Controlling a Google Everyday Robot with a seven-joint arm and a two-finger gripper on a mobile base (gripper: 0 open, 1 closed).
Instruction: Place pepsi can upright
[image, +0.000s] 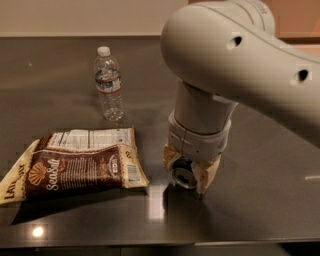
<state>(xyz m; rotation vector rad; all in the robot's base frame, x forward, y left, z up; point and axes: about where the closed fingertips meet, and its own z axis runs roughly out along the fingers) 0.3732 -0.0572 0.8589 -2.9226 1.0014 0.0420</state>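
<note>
My gripper (186, 172) points down at the dark table (260, 200), right of centre near the front edge. Its tan fingers (206, 175) are closed around the pepsi can (183, 176). Only the can's silver end and a bit of dark body show between the fingers; the rest is hidden by the wrist. The can sits low, at or just above the table surface. My large white arm fills the upper right of the view.
A clear plastic water bottle (109, 84) stands upright at the back left. A brown and cream sea-salt chip bag (75, 165) lies flat at the front left, its right edge close to the gripper. The table's front edge runs along the bottom.
</note>
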